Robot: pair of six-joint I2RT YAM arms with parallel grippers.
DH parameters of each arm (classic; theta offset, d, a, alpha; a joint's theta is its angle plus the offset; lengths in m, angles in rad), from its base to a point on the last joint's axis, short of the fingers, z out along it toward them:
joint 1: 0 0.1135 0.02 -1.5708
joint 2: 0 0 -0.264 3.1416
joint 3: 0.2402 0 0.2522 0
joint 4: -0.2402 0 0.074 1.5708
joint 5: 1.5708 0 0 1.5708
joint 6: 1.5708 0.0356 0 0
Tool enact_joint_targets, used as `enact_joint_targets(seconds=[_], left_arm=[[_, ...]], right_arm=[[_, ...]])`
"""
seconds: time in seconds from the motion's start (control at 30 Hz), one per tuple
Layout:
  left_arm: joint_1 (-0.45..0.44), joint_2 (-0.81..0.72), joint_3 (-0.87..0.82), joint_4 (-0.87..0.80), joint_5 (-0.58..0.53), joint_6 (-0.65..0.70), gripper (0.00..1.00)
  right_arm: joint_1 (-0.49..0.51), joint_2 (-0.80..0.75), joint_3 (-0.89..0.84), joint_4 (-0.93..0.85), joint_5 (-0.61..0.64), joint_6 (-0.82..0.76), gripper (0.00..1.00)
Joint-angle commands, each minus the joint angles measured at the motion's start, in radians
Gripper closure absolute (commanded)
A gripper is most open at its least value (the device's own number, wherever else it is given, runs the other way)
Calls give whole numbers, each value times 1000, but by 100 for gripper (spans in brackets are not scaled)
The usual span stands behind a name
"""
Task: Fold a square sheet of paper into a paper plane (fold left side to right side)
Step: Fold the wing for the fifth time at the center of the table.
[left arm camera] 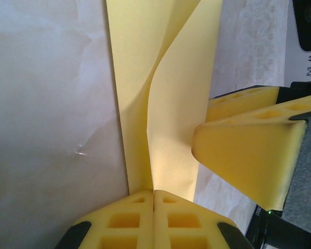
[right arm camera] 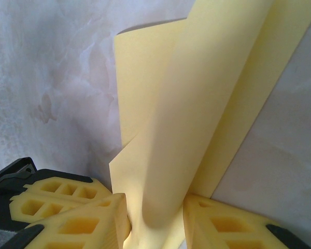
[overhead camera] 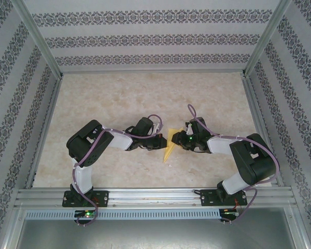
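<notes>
Now the thin, floppy yellow paper sheet (overhead camera: 171, 143) stands up from the table between both arms, pinched at its edges by the tightly closed left gripper (left arm camera: 154, 196) and the part-open right gripper (right arm camera: 154, 213), so hold gently.

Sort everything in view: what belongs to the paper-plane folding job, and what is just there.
In the job:
- yellow paper, partly folded
- left gripper, shut on the paper's edge
- right gripper, jaws either side of the paper's curled flap

Just there:
- marbled table
- patterned walls
</notes>
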Motion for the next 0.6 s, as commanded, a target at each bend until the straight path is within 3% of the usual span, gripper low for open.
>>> enact_joint_targets(seconds=[0.0, 0.57], left_arm=[[4, 15, 20, -62, -17, 36, 96], [-25, 48, 51, -196, -118, 38, 98]], right_arm=[[46, 72, -8, 49, 54, -36, 64], [36, -19, -48, 66, 58, 0, 69]])
